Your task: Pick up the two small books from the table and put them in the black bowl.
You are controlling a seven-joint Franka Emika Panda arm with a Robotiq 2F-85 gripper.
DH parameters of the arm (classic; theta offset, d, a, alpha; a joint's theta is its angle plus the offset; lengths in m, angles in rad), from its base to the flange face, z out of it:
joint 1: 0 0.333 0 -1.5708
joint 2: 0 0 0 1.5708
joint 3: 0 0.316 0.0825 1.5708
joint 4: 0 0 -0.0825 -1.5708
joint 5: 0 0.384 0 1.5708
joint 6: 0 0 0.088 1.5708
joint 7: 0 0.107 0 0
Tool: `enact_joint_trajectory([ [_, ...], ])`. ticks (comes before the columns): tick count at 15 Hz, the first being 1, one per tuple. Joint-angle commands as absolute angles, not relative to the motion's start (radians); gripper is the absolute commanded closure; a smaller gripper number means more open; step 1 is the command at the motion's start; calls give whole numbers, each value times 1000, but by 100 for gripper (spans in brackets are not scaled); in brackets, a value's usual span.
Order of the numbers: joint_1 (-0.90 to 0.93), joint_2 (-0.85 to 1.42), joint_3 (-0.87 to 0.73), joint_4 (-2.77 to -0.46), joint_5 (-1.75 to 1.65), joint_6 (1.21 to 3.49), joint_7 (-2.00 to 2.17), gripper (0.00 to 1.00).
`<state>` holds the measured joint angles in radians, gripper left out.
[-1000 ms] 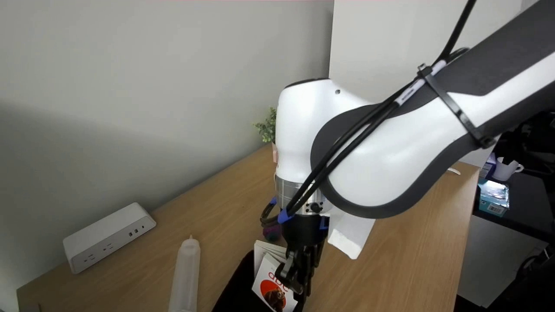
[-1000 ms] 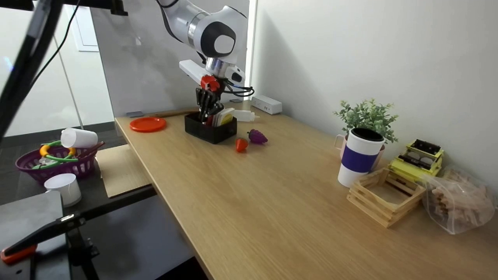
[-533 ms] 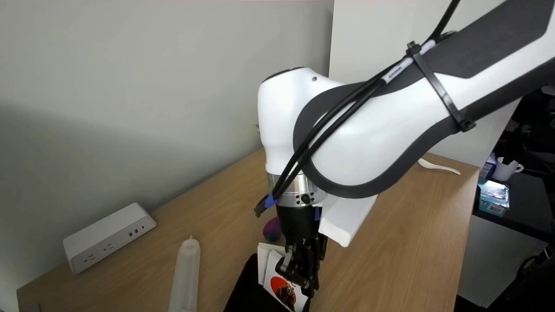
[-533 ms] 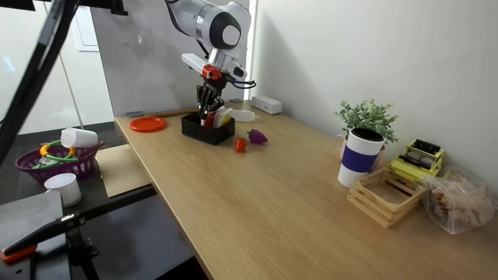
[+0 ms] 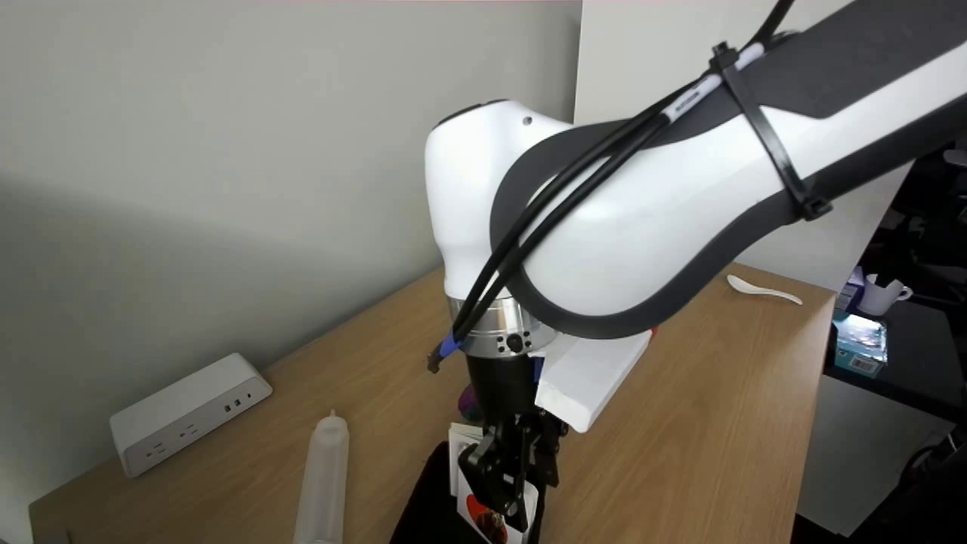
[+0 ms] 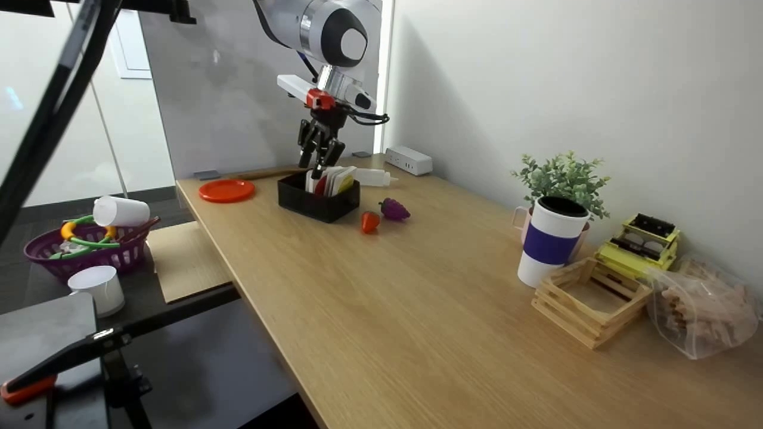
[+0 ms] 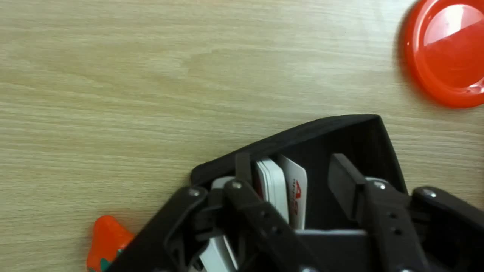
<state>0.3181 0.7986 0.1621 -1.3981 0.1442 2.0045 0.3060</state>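
The black bowl [image 6: 319,207] is a box-shaped black container at the far end of the table, with its rim also in the wrist view [image 7: 287,138]. The book with a red-and-black picture [image 5: 487,517] stands tilted inside it. A book with yellow marks [image 6: 346,183] stands in it, beside other white books or cards. In the wrist view, a thin white one with red letters [image 7: 298,189] stands beside a thicker white one [image 7: 276,185]. My gripper [image 7: 293,177] is open over the bowl, its fingers apart on either side of these two, touching neither visibly. The gripper [image 6: 311,169] partly hides them.
A red plate [image 6: 226,190] lies beside the bowl. A toy strawberry [image 6: 369,222] and purple grapes [image 6: 394,209] lie close to it. A white bottle [image 5: 325,483] and a white power strip [image 5: 189,414] are near the wall. A white-and-dark-blue cup [image 6: 551,241] and wooden crate [image 6: 590,304] stand farther off.
The gripper fingers have spread from nearly together to wide apart, letting go of a white book that stays standing in the bowl. The arm has risen slightly; the bowl shifted a little earlier.
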Motion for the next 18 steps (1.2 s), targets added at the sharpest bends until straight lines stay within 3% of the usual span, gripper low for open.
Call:
enact_joint_trajectory([
  [1,323,813,163,-1368,163,1986,322,12],
  [2,323,800,165,-1383,171,2004,325,5],
  [4,321,776,174,-1407,191,2022,330,0],
  [18,335,480,85,-1742,236,2329,726,0],
])
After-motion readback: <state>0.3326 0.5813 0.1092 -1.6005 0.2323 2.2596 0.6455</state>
